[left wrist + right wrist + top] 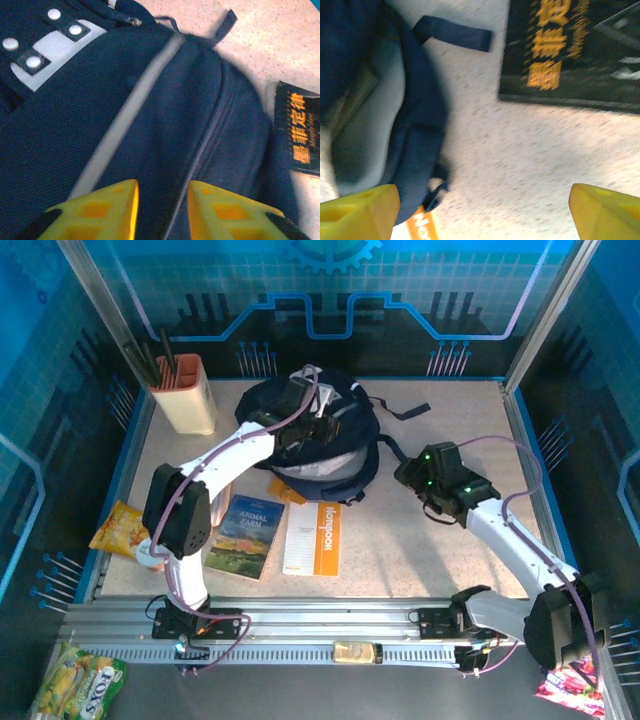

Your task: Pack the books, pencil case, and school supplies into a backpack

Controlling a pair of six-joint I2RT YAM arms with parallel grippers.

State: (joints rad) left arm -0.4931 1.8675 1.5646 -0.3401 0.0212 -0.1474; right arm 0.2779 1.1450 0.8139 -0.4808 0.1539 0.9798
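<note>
Left hand: my left gripper (162, 205) is part-open and empty, just above the backpack (165, 115).
Right hand: my right gripper (480, 215) gapes wide and empty beside the black-backed book (570, 50).
Other books: Animal Farm (245, 535) and the notebook (313, 538) lie flat near the backpack.
Doing it well: I'd pinch the opening's edge and lift it wide before feeding any book in.
Pose: my left arm reaches forward over the backpack; my right is bent inward, low.

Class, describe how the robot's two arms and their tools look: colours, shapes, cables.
White tubular links and bulky black joints make up the left arm and the right arm; a lilac cable loops along each. The left tool and the right tool have chunky yellow fingers.
</note>
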